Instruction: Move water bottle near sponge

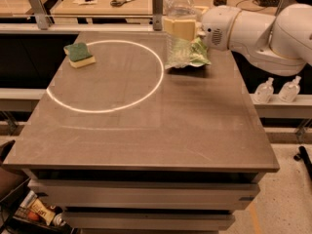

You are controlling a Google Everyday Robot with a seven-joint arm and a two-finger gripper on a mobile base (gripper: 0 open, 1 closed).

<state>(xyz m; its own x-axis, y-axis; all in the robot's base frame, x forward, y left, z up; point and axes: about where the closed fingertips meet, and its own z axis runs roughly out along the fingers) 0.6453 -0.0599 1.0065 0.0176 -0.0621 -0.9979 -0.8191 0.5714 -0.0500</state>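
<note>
My gripper (181, 29) sits at the far side of the tabletop (156, 130), right of centre. Its tan fingers (171, 28) are clamped on the water bottle (179, 6) around mid-body. The bottle is upright, long axis vertical, white cap on top. Its base is well clear of the tabletop. My arm comes in from the right of the view.

The crinkled green bag (199, 57) is just beside the bottle on the arm side and partly shows through the clear plastic.

Key relation: the sponge (79, 54) lies well apart from the bottle, straight toward the left of the view and at about the same depth. It lies flat with the green side up, long side slightly skewed. So the move looks like a plain sideways carry, and the bottle needs no turning.

Room: between bottle and sponge there is only bare tabletop and the white ring (162, 74), with nothing standing in the lane.

Edges: the sponge is near the far-left corner. The safer set-down is likely on its ring side, not between it and the left edge.

Risk, as I judge it: a tall bottle tips if I let go with it tilted, so I should put it down square.

Two pump bottles (264, 89) sit off the tabletop on the right, out of the way.
</note>
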